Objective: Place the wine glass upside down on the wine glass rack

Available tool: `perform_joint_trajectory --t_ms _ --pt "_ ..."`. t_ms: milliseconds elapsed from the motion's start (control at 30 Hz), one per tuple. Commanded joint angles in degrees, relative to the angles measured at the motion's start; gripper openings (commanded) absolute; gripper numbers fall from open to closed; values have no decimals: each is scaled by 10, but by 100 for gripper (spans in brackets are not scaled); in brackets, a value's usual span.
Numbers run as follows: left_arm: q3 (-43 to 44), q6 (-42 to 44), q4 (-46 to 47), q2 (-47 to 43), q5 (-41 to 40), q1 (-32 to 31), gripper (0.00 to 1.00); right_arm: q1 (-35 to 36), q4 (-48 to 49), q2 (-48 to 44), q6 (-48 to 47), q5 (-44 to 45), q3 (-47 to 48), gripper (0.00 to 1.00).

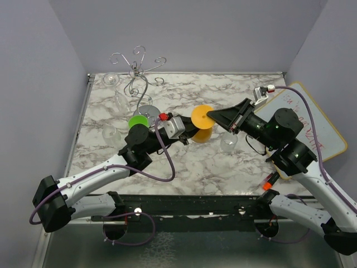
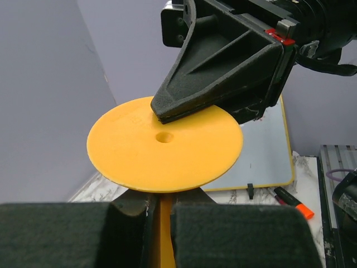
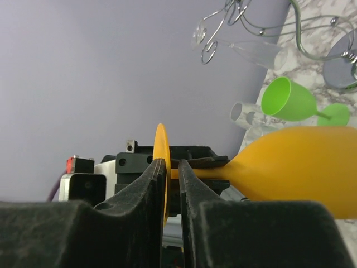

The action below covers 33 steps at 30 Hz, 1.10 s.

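an orange plastic wine glass (image 1: 202, 124) is being held off the white marbled table (image 1: 223, 173) between both arms, near the table's middle and to the right of the rack's base. the left gripper (image 2: 160, 223) is closing its black padded fingers (image 2: 72, 234) on either side of the orange stem, just under the round flat foot. the right gripper (image 3: 172, 184) is pinching the rim of that foot, one finger on each face of the disc, with the bowl swelling out beyond it in the right wrist view.

the silver wire wine glass rack (image 1: 136, 67) is standing at the far left of the table on its round shiny base, well apart from the held glass. one clear glass is hanging from its curled arms. a lime green plastic glass (image 1: 138, 121) is sitting just beside the base, and a clear tumbler (image 1: 228, 144) is standing near the right arm. a white board (image 1: 321, 134) is lying along the right edge, with an orange marker (image 1: 270, 180) near it.
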Motion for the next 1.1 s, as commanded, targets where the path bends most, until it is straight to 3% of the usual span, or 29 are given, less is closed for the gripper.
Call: perform_joint_trajectory --t_ms 0,67,167,233,333,433,567,700,833,1067 --pt "-3 5 -10 -12 15 -2 0 2 29 -7 39 -31 -15 11" --pt "6 3 -32 -16 16 -2 0 2 29 -5 38 -37 -7 1" --pt "9 -13 -42 -22 13 -2 7 2 14 3 33 -36 12 1" --pt "8 -31 -45 -25 8 -2 21 2 15 4 34 -30 14 1" --pt "8 -63 -59 -32 -5 -2 55 2 15 2 32 -12 13 1" --pt "5 -111 -73 -42 -13 -2 74 2 14 -6 15 17 8 1" --pt "11 -201 -110 -64 -29 -2 89 2 15 -16 -23 54 1 1" --pt "34 -297 -150 -87 -44 -2 96 2 19 -30 -72 65 -12 1" --pt "89 -403 -234 -84 -68 -2 97 2 39 -44 -120 54 -29 1" --pt "164 -499 -343 -57 -51 2 87 2 32 -63 -179 35 -36 1"
